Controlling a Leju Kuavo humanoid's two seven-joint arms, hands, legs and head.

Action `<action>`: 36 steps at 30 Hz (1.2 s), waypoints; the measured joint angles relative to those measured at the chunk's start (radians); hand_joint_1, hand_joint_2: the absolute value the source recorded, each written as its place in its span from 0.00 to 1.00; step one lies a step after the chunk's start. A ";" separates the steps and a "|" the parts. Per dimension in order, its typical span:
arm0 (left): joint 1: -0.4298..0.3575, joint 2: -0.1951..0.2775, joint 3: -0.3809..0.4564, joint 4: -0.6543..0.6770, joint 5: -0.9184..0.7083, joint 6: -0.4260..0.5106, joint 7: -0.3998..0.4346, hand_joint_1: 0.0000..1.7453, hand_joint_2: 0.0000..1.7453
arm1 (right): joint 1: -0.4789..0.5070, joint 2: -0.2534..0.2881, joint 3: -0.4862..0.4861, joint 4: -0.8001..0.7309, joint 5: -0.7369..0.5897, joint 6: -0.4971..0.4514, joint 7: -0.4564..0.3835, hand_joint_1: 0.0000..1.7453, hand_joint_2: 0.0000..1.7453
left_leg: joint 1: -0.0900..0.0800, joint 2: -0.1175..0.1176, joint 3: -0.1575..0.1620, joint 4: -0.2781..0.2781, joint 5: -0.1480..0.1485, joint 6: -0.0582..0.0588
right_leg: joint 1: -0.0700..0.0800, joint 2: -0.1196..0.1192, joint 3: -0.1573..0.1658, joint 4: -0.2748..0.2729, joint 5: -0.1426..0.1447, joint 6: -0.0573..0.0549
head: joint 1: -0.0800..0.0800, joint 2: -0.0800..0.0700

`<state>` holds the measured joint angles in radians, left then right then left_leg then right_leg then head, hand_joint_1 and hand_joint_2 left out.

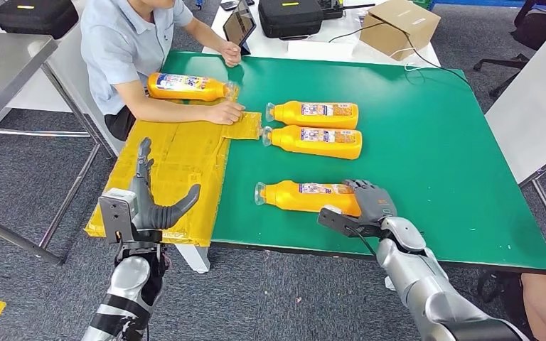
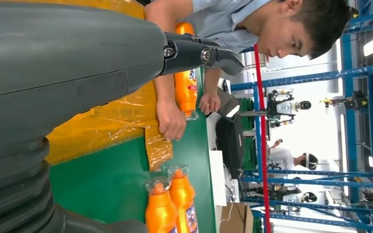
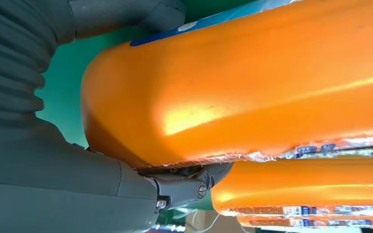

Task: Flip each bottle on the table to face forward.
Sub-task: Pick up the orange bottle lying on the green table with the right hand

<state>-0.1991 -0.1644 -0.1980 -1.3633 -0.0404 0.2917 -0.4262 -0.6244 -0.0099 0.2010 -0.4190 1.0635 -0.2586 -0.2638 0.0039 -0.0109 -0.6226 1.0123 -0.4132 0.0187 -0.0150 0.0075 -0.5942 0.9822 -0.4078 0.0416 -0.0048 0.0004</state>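
Several orange bottles lie on their sides on the green table (image 1: 434, 142). The nearest bottle (image 1: 306, 197) lies near the front edge, cap to the left, and my right hand (image 1: 366, 206) grips its base end, fingers over the top and thumb on the near side. Close up, that bottle (image 3: 243, 82) sits between thumb and fingers. Two more bottles (image 1: 314, 114) (image 1: 314, 141) lie side by side further back. A fourth bottle (image 1: 185, 87) lies by a person's forearm. My left hand (image 1: 149, 206) hovers open over the yellow cardboard (image 1: 178, 156), holding nothing.
A person (image 1: 131, 42) sits at the table's far left, one hand (image 1: 225, 112) on the cardboard. A tablet (image 1: 239, 27), black cases and a cardboard box (image 1: 400, 25) stand on the white table behind. A steel table (image 1: 0, 64) stands to the left.
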 joint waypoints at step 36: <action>0.119 -0.014 -0.094 -0.044 0.198 -0.296 0.052 0.00 1.00 | 0.327 0.185 -0.181 -0.571 -0.846 0.139 -0.272 1.00 1.00 | 0.000 -0.004 -0.007 0.000 -0.001 0.000 | 0.000 -0.001 -0.005 0.000 -0.001 0.000 | 0.000 0.000</action>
<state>-0.0802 -0.1788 -0.2923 -1.4070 0.1573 -0.0043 -0.3740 -0.2978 0.1751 0.0202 -0.9904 0.2179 -0.1195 -0.5361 0.0037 -0.0147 -0.6295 1.0122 -0.4140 0.0187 -0.0154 0.0068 -0.5997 0.9822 -0.4087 0.0416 -0.0050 0.0004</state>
